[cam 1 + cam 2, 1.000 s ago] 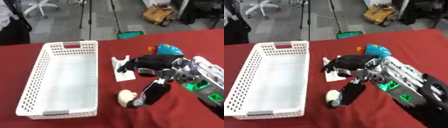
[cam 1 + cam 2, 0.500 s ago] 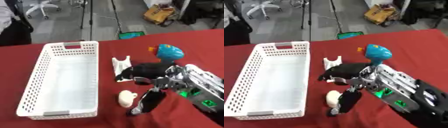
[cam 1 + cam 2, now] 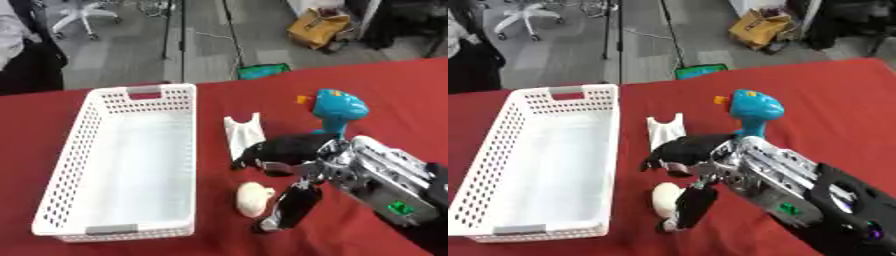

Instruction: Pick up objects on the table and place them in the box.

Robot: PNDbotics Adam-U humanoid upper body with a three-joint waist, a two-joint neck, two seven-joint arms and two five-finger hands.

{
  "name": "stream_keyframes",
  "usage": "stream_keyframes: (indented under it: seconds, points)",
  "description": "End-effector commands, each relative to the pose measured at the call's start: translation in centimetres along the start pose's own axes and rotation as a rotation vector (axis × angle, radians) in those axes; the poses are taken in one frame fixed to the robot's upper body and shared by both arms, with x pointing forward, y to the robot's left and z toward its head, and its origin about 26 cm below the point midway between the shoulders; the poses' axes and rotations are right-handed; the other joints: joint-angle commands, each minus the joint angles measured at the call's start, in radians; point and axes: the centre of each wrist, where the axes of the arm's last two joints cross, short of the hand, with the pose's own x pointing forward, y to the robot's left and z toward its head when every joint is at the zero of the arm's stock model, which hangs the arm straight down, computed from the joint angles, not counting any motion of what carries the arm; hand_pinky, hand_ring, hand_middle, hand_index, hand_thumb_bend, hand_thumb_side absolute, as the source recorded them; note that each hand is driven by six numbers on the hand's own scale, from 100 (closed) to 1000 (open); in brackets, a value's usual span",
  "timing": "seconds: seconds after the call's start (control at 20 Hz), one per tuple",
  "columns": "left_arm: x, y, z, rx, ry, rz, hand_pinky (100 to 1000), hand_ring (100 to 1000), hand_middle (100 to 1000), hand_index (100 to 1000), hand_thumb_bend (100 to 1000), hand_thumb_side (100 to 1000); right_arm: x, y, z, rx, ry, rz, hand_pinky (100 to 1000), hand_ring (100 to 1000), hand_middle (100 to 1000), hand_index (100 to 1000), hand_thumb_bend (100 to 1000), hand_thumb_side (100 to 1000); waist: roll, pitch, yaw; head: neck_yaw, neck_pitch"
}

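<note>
The right hand [image 3: 289, 165] covers the lower end of the white piece [image 3: 242, 134], so I can't tell whether its fingers touch it. The thumb hides the right edge of the cream lump [image 3: 255, 198], whose shape is too blurred to name. The arm runs out of the lower right corner. The blue toy's [image 3: 752, 111] base disappears behind the wrist. The bench [image 3: 402, 95] is cut off at the right and bottom edges.

The right hand [image 3: 697, 165] hangs over the red table [image 3: 815, 90], fingers [image 3: 677, 151] spread. A cream round object [image 3: 664, 199] lies between thumb and fingers; a white piece [image 3: 665, 131] sits just beyond the fingertips.
</note>
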Motion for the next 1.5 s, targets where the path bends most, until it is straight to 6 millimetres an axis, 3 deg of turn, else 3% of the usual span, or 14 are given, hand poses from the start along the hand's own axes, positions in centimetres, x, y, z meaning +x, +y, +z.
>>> stream_keyframes:
  seconds: [0.05, 0.6, 1.5]
  points:
    - [0.5, -0.2, -0.7, -0.029, -0.023, -0.001, 640, 669, 671, 716, 100, 895, -0.6, -0.6, 0.1, 0.003, 0.051, 0.025, 727, 805, 875, 971, 594, 508, -0.001, -0.014, 0.001, -0.001, -0.013]
    - [0.4, -0.3, -0.6, -0.034, -0.023, 0.003, 640, 668, 670, 716, 100, 893, -1.9, -0.1, -1.0, 0.042, 0.085, 0.034, 724, 798, 869, 966, 599, 506, 0.003, -0.013, 0.005, -0.004, -0.018]
    - [0.3, -0.4, -0.6, -0.036, -0.023, 0.007, 641, 669, 674, 715, 100, 890, -2.2, 0.3, -2.3, 0.070, 0.090, 0.001, 670, 737, 798, 956, 595, 485, 0.008, -0.010, 0.011, -0.004, -0.021]
